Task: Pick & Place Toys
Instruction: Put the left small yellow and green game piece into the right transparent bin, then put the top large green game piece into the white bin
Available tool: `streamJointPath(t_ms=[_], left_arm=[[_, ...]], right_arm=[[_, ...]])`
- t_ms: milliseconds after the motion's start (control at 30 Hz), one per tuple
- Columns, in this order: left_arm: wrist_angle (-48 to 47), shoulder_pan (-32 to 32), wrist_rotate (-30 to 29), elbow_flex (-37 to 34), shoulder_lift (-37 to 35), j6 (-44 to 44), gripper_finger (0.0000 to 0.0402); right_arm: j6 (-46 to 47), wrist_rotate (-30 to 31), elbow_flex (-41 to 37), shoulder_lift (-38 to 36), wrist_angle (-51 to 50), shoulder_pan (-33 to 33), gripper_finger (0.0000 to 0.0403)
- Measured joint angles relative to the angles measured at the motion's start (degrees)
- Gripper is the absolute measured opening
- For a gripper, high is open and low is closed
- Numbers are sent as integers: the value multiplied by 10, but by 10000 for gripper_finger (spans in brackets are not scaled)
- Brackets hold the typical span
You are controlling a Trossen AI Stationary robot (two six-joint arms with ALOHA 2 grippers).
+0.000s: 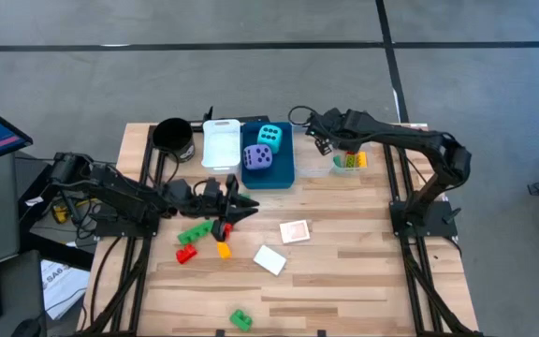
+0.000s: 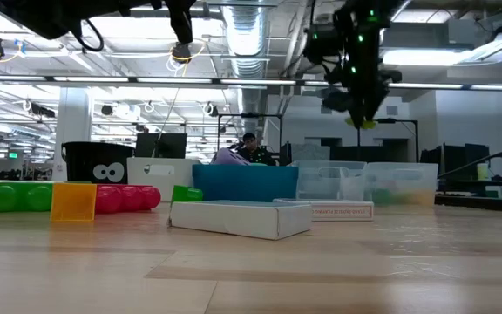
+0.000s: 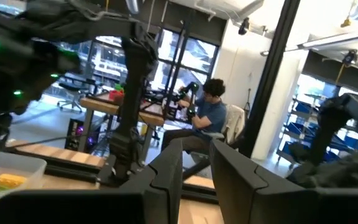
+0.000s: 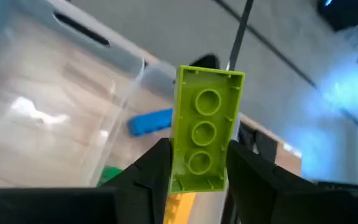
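My right gripper [image 1: 324, 142] is shut on a lime-green brick [image 4: 205, 127] in the air by the clear bin [image 1: 342, 167]; it also shows in the low view [image 2: 362, 113]. My left gripper [image 1: 247, 210] hangs above a cluster of red, green and orange bricks [image 1: 202, 239], its fingers a narrow gap apart and empty [image 3: 197, 177]. A cyan die [image 1: 269, 136] and a purple die [image 1: 257, 157] lie in the blue bin [image 1: 281, 176]. Two flat cards [image 1: 295, 231] [image 1: 270, 259] and a green brick [image 1: 240, 319] lie on the table. My right gripper pinches the lime-green brick by its two long sides [image 4: 178, 168] between its two fingers, at one end of the brick. The brick runs out along and past the fingers, its hollow underside toward the wrist camera. It is lifted clear, above the clear bin's wall [image 4: 114, 124].
A white bin [image 1: 221, 145] and a black cup [image 1: 172, 136] stand at the back, left of the blue bin. The clear bin holds blue, green and yellow bricks [image 4: 151, 121]. Bare wood lies at the near right [image 1: 363, 281].
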Motion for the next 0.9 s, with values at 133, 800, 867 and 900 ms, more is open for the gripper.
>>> streamJointPath(t_ms=[133, 800, 867, 900], left_arm=[[-12, -12, 0, 0, 0, 0, 76], [-35, -67, -5, 0, 0, -29, 76], [-35, -71, -7, 0, 0, -29, 76], [-34, -73, -15, 0, 0, -29, 76]], right_arm=[[-24, -46, -53, -2, 21, -37, 133], [-124, -137, -131, -31, 151, -9, 293], [-136, -123, -131, -51, 165, 16, 297], [-146, -106, -131, -63, 172, 35, 298]])
